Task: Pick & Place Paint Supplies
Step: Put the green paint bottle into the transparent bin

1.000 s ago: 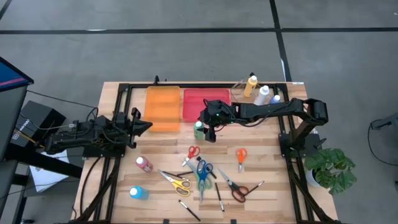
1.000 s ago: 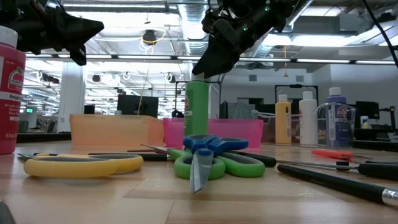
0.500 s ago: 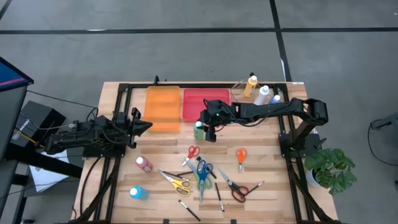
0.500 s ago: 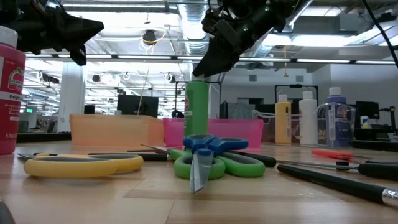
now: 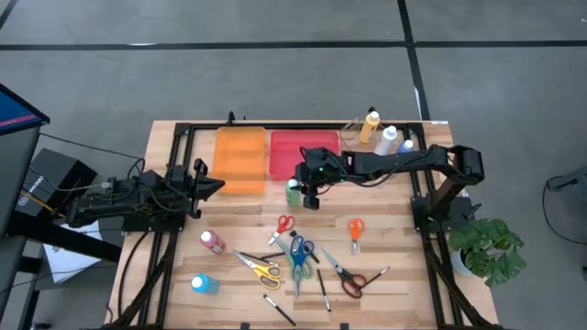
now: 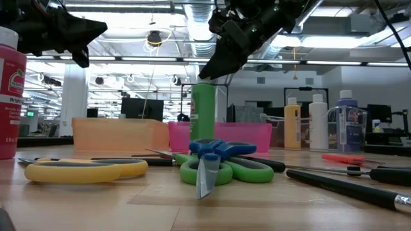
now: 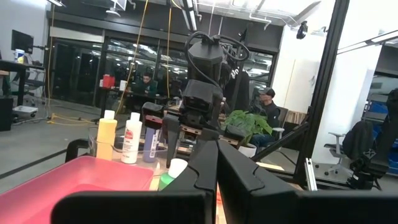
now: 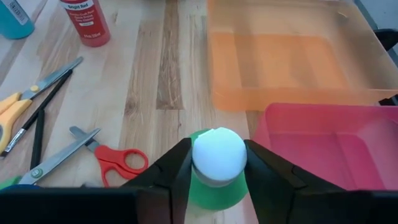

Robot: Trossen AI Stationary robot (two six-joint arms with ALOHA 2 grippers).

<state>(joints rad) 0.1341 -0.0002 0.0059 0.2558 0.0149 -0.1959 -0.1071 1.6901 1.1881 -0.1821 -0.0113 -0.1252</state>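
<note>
High view: the right hand (image 5: 304, 192) covers only a little of the green bottle (image 5: 293, 191), standing on the tabletop (image 5: 394, 238) just in front of the pink tray (image 5: 286, 156). Low view: bottle cap hidden. Right wrist view: fingers (image 8: 179, 168) pinch the white cap (image 8: 217, 154). Left hand (image 5: 216, 183) hangs pressed together beside the orange tray (image 5: 240, 158).

Grey concrete floor (image 5: 275, 73) around the wooden table (image 5: 394, 229), marked with dark tape lines (image 5: 202, 44). Potted green plant (image 5: 491, 249) just beside the table's right edge. Black case (image 5: 37, 183) and a sheet of white paper (image 5: 69, 261) on the floor at the left side. Beyond the table: open workshop hall, exposed ceiling pipes (image 6: 160, 9), bright strip lights (image 6: 359, 40), white pillar (image 6: 74, 93), dark monitors (image 6: 138, 108). Dark glass wall (image 7: 68, 68) farther off, seated person (image 7: 268, 107) near an office chair (image 7: 345, 146).
</note>
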